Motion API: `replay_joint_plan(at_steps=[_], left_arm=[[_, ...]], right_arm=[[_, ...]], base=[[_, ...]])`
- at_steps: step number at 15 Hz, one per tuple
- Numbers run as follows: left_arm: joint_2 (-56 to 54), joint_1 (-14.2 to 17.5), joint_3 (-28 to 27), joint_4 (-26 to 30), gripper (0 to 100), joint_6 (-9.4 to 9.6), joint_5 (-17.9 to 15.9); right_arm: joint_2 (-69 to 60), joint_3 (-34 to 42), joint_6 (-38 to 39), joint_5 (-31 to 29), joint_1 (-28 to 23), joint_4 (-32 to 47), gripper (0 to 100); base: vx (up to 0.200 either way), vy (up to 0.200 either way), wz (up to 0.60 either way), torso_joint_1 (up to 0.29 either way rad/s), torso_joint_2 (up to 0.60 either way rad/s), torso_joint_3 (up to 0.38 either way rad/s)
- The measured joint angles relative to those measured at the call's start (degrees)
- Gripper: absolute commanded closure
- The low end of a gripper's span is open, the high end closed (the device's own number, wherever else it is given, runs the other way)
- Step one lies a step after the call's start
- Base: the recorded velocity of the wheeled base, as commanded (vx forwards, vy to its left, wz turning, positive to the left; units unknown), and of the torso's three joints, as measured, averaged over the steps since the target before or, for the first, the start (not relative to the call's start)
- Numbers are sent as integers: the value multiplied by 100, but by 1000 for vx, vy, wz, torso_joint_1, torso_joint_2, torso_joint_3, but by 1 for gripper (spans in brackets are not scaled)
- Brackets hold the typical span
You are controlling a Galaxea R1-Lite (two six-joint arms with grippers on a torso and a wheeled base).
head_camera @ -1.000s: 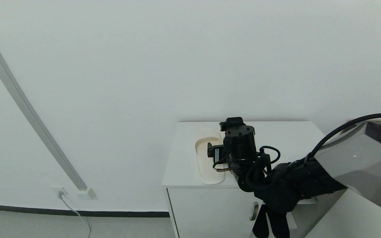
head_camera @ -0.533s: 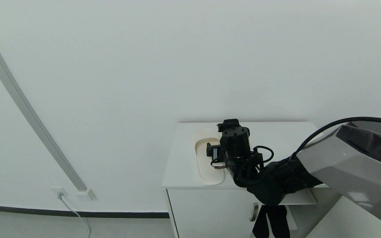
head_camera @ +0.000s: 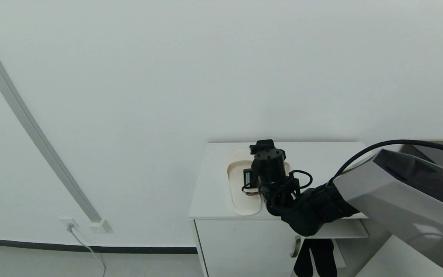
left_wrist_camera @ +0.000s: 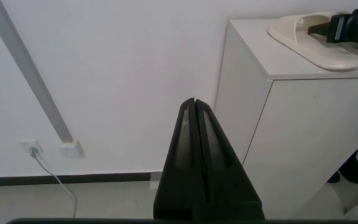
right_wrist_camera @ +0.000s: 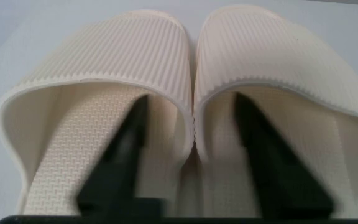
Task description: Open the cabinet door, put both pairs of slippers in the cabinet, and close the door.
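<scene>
A cream pair of slippers (right_wrist_camera: pixel 135 56) lies side by side on top of the white cabinet (head_camera: pixel 212 184), toes toward the wall. My right gripper (right_wrist_camera: pixel 191 109) is open over them, one finger under each strap, straddling the two inner strap edges. From the head camera, the right wrist covers most of the pair; the left slipper (head_camera: pixel 238 192) shows beside it. My left gripper (left_wrist_camera: pixel 195 106) is shut with nothing in it, low and left of the cabinet (left_wrist_camera: pixel 291 124). Dark shapes (head_camera: pixel 315 256), possibly black slippers, hang low in the cabinet front below a shelf (head_camera: pixel 344 229).
The cabinet stands against a white wall. A door handle (head_camera: pixel 294 246) shows on the cabinet front. A grey cable duct (head_camera: pixel 33 127) runs slantwise down the wall to a socket (head_camera: pixel 69 224) with a cord near the floor.
My right arm has moved left and farther in over the cream slippers, so the wrist now covers more of the pair. The slippers have not moved.
</scene>
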Motion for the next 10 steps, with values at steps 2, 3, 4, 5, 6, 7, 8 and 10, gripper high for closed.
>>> replay_joint_plan(at_steps=[2,3,4,5,6,7,8,10], left_arm=[[0,2,0,0,100,0,0],[0,2,0,0,100,0,0],[0,5,0,0,100,0,2],[0,5,0,0,100,-2,2],[0,5,0,0,100,-2,2],[0,2,0,0,100,-5,4],[0,2,0,0,100,-9,6],[0,5,0,0,100,-9,9]], right_arm=[[-30,22,0,-15,1,9,100],[-99,80,0,-13,6,16,100],[-183,146,0,-9,23,13,100],[-278,226,0,-9,52,9,100],[-400,347,-2,-4,85,9,100],[-568,524,-17,5,124,11,100],[-785,750,-55,22,160,5,100],[-1342,1397,-99,148,265,7,100]], base=[[0,0,0,0,0,0],[0,0,0,0,0,0],[0,0,0,0,0,0],[0,0,0,0,0,0],[0,0,0,0,0,0],[0,0,0,0,0,0],[0,0,0,0,0,0],[0,0,0,0,0,0]])
